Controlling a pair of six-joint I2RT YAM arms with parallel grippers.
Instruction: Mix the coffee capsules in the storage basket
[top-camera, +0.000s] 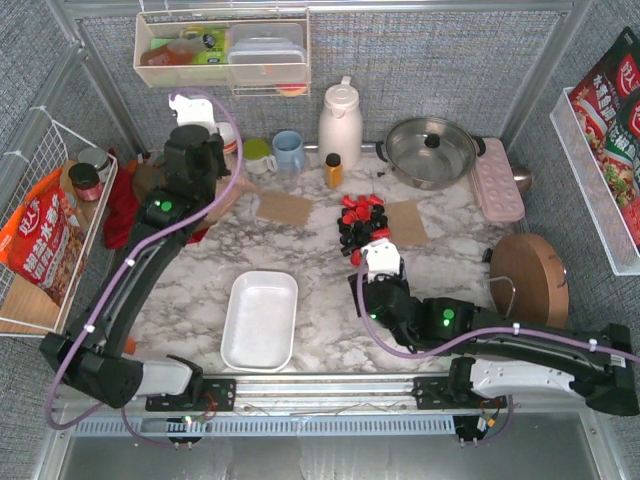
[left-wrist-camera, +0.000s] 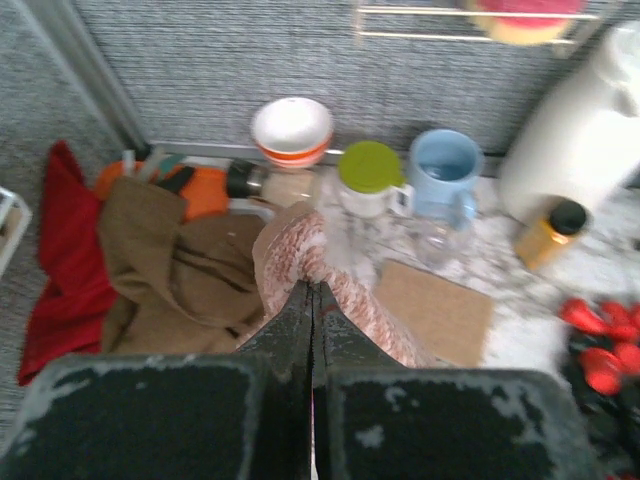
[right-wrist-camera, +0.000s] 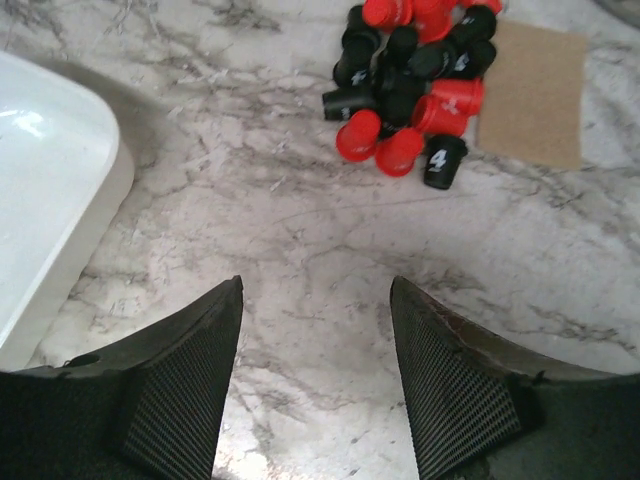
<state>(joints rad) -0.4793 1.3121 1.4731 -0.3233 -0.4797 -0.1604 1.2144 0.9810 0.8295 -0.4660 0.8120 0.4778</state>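
Here the right gripper (right-wrist-camera: 315, 287) hangs over the marble tabletop (right-wrist-camera: 300, 230), fingers spread wide and holding nothing. The red and black coffee capsules (right-wrist-camera: 410, 90) lie heaped ahead of it, with the white storage basket (right-wrist-camera: 50, 200) to its left. The left gripper (left-wrist-camera: 312, 295) is pressed together, empty.

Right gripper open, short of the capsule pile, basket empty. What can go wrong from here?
1. The coffee capsules lie packed in a loose heap, several on their sides. The open right gripper closing on one may send neighbours rolling.
2. The storage basket sits apart, left of the heap, so each carry crosses the marble table. A slipped pod would likely land outside it.
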